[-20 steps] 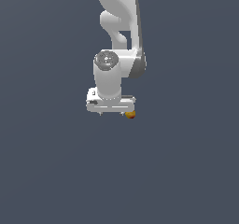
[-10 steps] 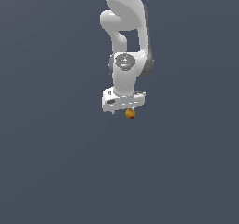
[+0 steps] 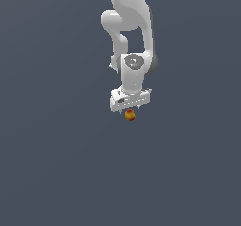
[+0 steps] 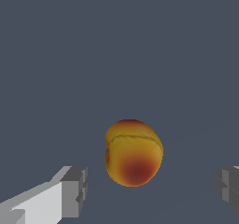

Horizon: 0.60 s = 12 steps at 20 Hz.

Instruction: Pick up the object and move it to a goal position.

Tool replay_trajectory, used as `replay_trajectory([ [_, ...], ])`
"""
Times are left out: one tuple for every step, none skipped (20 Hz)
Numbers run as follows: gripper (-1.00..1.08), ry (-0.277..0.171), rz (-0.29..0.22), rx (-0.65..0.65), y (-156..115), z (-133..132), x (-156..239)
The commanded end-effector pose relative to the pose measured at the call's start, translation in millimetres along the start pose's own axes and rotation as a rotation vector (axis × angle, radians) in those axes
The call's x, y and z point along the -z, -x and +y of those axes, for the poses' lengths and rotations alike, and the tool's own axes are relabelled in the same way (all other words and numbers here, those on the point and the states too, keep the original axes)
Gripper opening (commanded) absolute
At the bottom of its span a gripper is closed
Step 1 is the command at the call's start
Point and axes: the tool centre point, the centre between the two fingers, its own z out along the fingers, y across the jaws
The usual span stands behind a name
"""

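1. In the exterior view, a white robot arm [image 3: 129, 27] comes down from the top edge, slightly right of centre, against a plain dark grey-blue background [image 3: 52, 164].
2. Its gripper [image 3: 130, 110] sits just above the middle of the frame and points downward.
3. A small round orange-yellow ball [image 3: 130, 115] with a reddish patch lies directly under the gripper, near the centre of the exterior view; it is far smaller than the white hand above it.
4. The wrist view shows the ball [image 4: 133, 153] large and central in the lower half of the picture, with a crease across its upper part and the red patch low on its front.
5. The two fingers stand wide apart, one grey-tipped finger [image 4: 70, 192] on each side of the ball, and a clear gap of background shows between each finger and the fruit-like ball.
6. Neither finger touches the ball, so the gripper holds nothing.
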Motion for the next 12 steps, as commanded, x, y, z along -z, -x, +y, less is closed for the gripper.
replay_trajectory([
  [1.00,0.000,0.002,0.008,1.2,-2.1,-0.8],
  [1.00,0.000,0.000,0.004,0.5,-1.0,-0.4],
  [1.00,0.000,0.000,0.004,0.5,-1.0,-0.7],
  [1.00,0.000,0.000,0.004,0.6,-1.0,-1.6],
  [1.00,0.000,0.000,0.004,0.7,-1.0,-3.2],
  [1.00,0.000,0.001,0.004,0.7,-1.3,-5.2],
  [1.00,0.000,0.001,0.004,0.9,-1.3,-7.9],
  [1.00,0.000,0.001,0.004,1.1,-1.2,-11.2],
  [1.00,0.000,0.001,0.005,1.2,-1.5,-15.0],
  [1.00,0.000,0.001,0.006,1.4,-1.8,-19.3],
  [1.00,0.000,0.001,0.006,1.7,-1.7,-24.3],
  [1.00,0.000,0.001,0.006,1.9,-2.1,-29.4],
])
